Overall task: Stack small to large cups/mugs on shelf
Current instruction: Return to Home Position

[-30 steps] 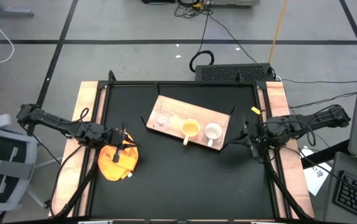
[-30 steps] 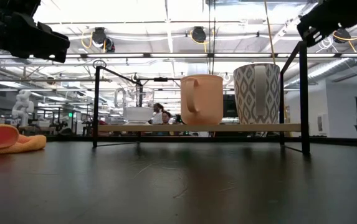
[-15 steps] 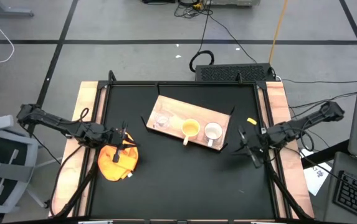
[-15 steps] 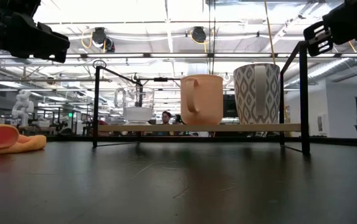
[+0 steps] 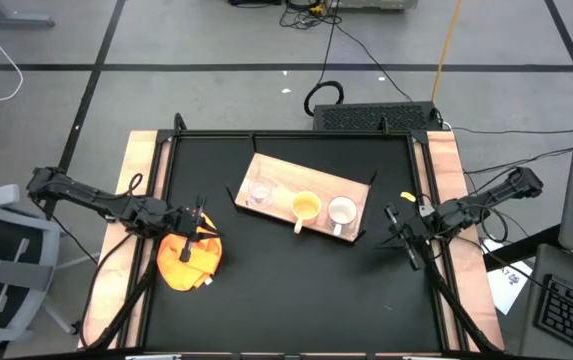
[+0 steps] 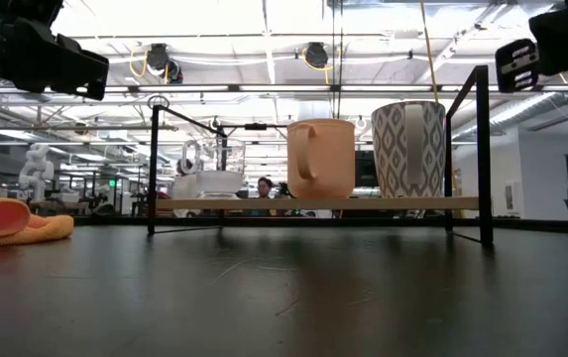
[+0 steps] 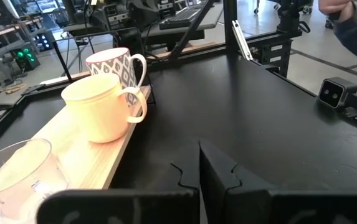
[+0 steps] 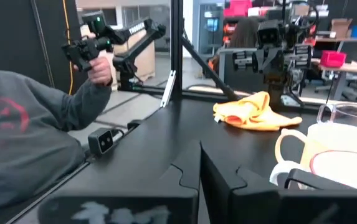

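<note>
Right gripper (image 5: 396, 228): fingers pressed together with nothing between them, raised above the black table (image 5: 286, 300) close to its right edge, just off the right end of the shelf (image 5: 286, 175).
Left gripper (image 5: 194, 222): fingers likewise closed and empty, near the table's left edge, hanging over the crumpled orange cloth (image 5: 188, 260).
Shelf: a light-wood board with visible grain on a thin black frame, set slightly askew in the middle of the table, toward its far edge.
Glass cup (image 5: 260, 190): small, clear, upright at the board's left end.
Yellow-orange mug (image 5: 306, 207): upright at the middle of the board, handle turned toward the table's near edge.
White mug (image 5: 342, 211): upright at the board's right end, with a grey lattice pattern on its wall and its handle also toward the near edge. The low view shows a gap between it and the yellow-orange mug.
Row: the three vessels stand in one line along the board, none touching another.
Writing: a red mark on the front of the grey hoodie (image 8: 16, 118) of a person beside the table is too blurred to read.
</note>
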`<state>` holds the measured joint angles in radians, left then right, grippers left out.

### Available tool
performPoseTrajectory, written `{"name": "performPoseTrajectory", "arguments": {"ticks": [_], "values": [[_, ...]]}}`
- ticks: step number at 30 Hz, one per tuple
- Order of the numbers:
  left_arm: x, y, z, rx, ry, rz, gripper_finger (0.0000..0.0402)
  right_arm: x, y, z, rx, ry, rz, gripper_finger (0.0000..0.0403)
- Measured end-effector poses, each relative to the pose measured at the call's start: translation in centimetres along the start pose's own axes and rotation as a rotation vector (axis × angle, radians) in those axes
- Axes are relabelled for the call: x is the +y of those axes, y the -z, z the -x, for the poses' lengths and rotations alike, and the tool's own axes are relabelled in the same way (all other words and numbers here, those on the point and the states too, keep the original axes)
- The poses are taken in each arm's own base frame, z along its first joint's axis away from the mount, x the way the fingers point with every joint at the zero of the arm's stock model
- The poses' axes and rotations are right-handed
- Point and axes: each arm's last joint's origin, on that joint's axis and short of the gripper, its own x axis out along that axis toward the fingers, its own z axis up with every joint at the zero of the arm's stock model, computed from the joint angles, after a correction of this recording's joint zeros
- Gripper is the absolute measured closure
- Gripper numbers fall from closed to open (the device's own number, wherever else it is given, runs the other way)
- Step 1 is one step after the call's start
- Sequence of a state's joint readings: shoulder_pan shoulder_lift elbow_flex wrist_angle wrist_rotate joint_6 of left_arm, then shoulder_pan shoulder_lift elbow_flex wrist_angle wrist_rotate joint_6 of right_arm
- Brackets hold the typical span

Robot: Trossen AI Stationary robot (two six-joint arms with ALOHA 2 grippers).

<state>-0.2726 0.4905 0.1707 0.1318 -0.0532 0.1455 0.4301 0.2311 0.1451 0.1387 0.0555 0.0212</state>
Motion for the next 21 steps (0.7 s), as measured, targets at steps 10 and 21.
{"name": "performPoseTrajectory", "arguments": {"ticks": [10, 21], "values": [[-0.14, -0.01, 0.01, -0.002, 0.019, 0.004, 0.0401, 0.35, 0.78, 0.08, -0.091, -0.064, 0.006, 0.0403], [-0.67, -0.02, 0.04, -0.001, 0.056, -0.021, 0.0401, 0.84, 0.87, 0.11, -0.086, -0.115, 0.061, 0.0403]]}}
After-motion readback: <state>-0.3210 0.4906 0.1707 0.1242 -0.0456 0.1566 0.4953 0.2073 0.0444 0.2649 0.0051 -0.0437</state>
